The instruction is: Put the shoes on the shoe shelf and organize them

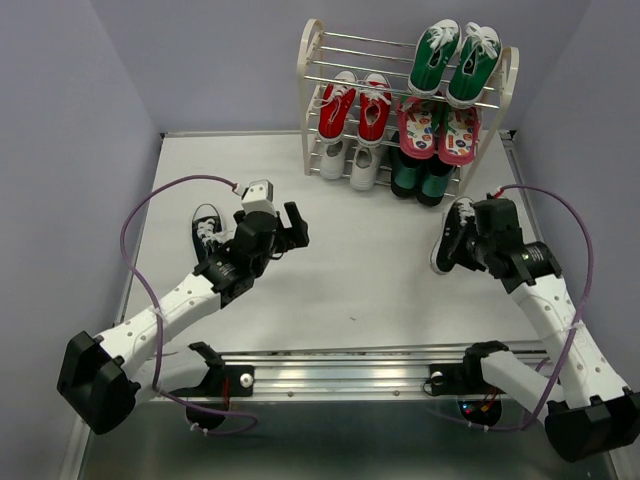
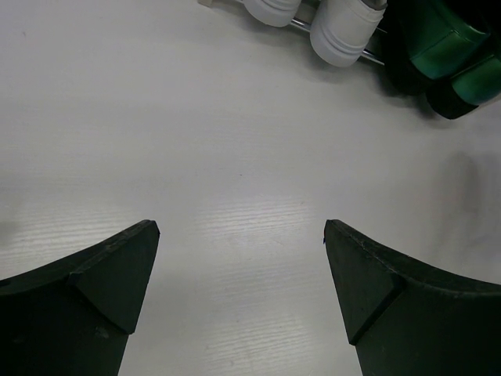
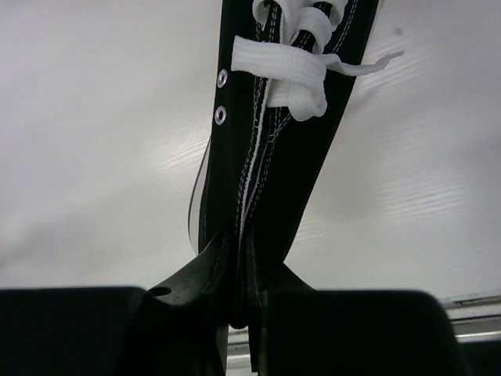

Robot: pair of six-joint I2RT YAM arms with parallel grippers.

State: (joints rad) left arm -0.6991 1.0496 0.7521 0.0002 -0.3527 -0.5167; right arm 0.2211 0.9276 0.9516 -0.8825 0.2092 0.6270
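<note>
Top view: the cream-framed shoe shelf with thin silver rods stands at the upper centre of the white desk. Its left half carries the red canvas pair with white laces on the middle tier and the all-white pair on the lowest tier. Its right half carries a bright green pair on top, a pink patterned pair below it and a dark green-and-black pair at the bottom. Right of centre, the right pincer is clenched on a black canvas sneaker with white laces, toe tilted toward the shelf. The right wrist view shows the fingers pinching the shoe's collar. A second black sneaker lies at the left of the desk, partly hidden behind the left arm. The left pincer, left of centre, is released, its jaws spread over bare desk in the left wrist view.
</note>
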